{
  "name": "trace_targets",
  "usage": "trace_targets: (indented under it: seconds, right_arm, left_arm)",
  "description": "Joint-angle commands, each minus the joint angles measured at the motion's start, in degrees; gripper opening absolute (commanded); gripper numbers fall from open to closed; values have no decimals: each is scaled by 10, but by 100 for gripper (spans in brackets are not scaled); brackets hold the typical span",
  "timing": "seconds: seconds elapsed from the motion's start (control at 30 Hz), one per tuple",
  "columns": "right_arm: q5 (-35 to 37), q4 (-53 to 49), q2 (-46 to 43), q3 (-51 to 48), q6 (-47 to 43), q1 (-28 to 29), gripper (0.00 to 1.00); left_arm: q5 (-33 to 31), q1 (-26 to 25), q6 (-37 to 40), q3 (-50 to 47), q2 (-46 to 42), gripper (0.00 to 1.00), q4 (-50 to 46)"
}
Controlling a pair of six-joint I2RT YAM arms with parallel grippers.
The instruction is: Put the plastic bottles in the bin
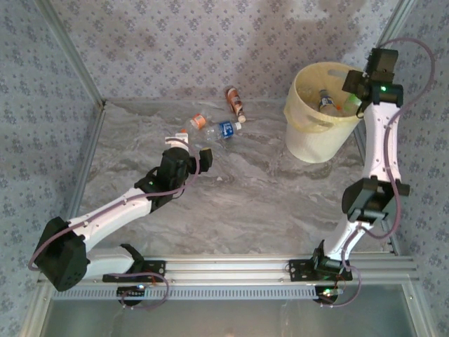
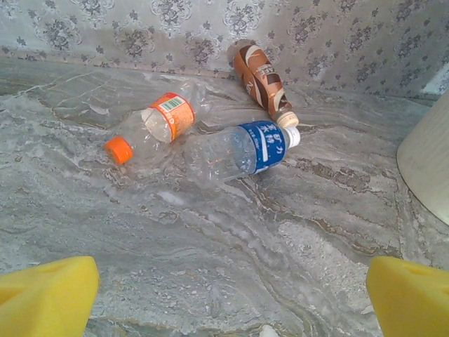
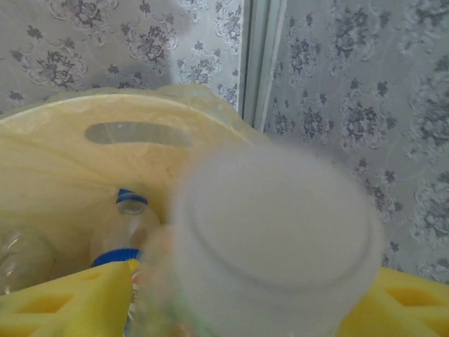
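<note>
Three plastic bottles lying loose on the grey marbled table [image 2: 210, 246], well apart from the bin [image 1: 309, 144]: orange-label bottle [image 2: 158, 126], blue-label bottle [image 2: 242, 151], brown bottle [image 2: 261, 78] near the back wall. More bottles inside the bin, largely hidden by its wall and the right arm; count not legible; one blue-capped bottle [image 3: 126, 225] made out. Blurred bottle cap [image 3: 277, 232] close to the lens, between the yellow pads of the right gripper [image 3: 231, 298], above the open bin; gripped or loose, cannot tell. Right arm raised, elbow bent, wrist over the bin. Left arm stretched low toward the three bottles; left gripper [image 2: 228, 298] spread wide, empty, pads cut off at the frame corners.
</note>
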Motion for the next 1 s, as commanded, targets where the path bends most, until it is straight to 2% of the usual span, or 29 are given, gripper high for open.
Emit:
trace_targets:
  seconds: [0.0, 0.07, 0.33, 0.4, 0.47, 0.6, 0.8, 0.97]
  right_arm:
    - [6, -67, 22, 69, -19, 18, 90]
    - [-30, -45, 6, 58, -9, 20, 100]
    - [-173, 134, -139, -144, 32, 5, 100]
    - [-180, 168, -162, -182, 38, 2, 100]
    - [-199, 169, -161, -191, 44, -8, 100]
    - [-316, 160, -125, -179, 87, -32, 100]
    - [-433, 140, -76, -158, 120, -23, 100]
    - [-449, 172, -88, -170, 127, 5, 100]
  left_arm:
    - [-13, 5, -13, -5, -13, 98, -9]
    - [-14, 8, -16, -6, -13, 98, -11]
    - [3, 21, -23, 1, 9, 98, -15]
    - [10, 25, -25, 8, 18, 98, -18]
    - [15, 26, -26, 13, 25, 98, -20]
    - [20, 27, -28, 19, 33, 98, -20]
    - [18, 28, -31, 17, 32, 98, -27]
    - [18, 30, -31, 20, 34, 98, -30]
